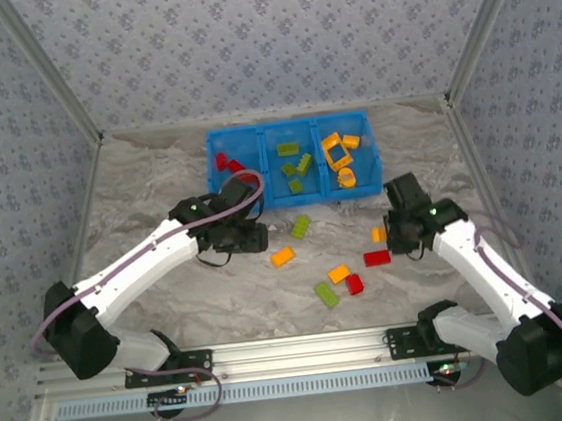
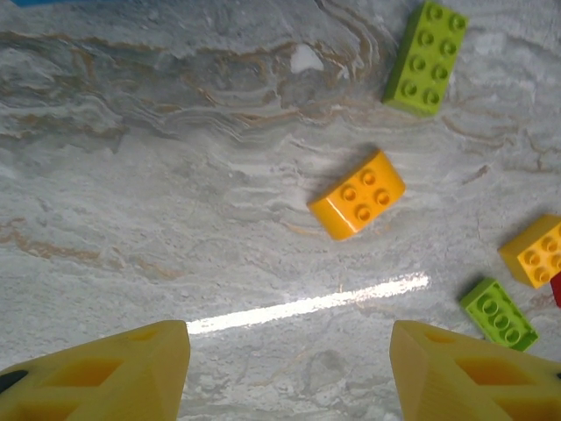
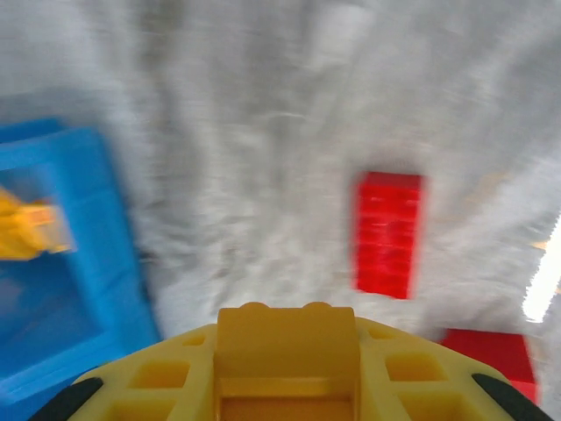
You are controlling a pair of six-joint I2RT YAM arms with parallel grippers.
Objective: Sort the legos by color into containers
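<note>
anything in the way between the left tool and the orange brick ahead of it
Nothing visible. The open left tool faces bare marble tabletop up to the small orange plastic brick; the lime green plastic brick lies beyond it.

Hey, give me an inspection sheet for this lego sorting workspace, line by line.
Surface: marbled grey-white tabletop, glossy, with a glare streak in the left wrist view.
Job's things: bright blue three-compartment plastic bin with red, green and orange-yellow bricks in separate compartments; six loose plastic bricks on the table in front.
Clutter: nothing seen.
Grippers: left gripper open, empty; right gripper shut on orange-yellow plastic brick.
Cables: purple-grey cables along both arms, clear of the bricks.
Surroundings: patterned blue-grey walls; aluminium frame rail.
</note>
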